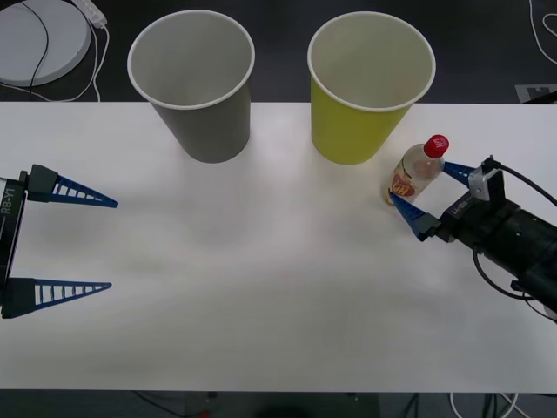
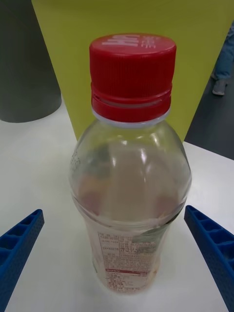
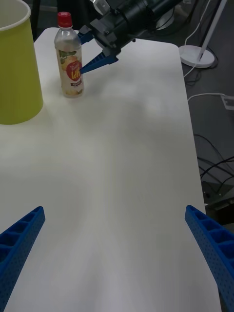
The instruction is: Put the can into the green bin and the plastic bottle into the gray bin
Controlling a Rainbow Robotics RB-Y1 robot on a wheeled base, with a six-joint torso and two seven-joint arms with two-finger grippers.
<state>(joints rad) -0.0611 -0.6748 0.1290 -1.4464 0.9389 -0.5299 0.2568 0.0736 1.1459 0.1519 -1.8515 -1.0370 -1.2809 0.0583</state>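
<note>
The plastic bottle (image 1: 416, 171), clear with a red cap and an orange-yellow label, stands upright on the white table just right of the green bin (image 1: 370, 87). My right gripper (image 1: 419, 184) is open, with one blue finger on each side of the bottle and a gap showing at both sides in the right wrist view, around the bottle (image 2: 129, 185). The gray bin (image 1: 193, 83) stands to the left of the green one. Over the table's left edge my left gripper (image 1: 113, 245) hangs open and holds nothing. The can is out of view.
Both bins stand along the table's (image 1: 261, 287) far edge, close together. A white round base (image 1: 39, 39) with cables lies on the floor behind the back left corner. From the left wrist view, the bottle (image 3: 70, 63) and green bin (image 3: 17, 68) stand far across the table.
</note>
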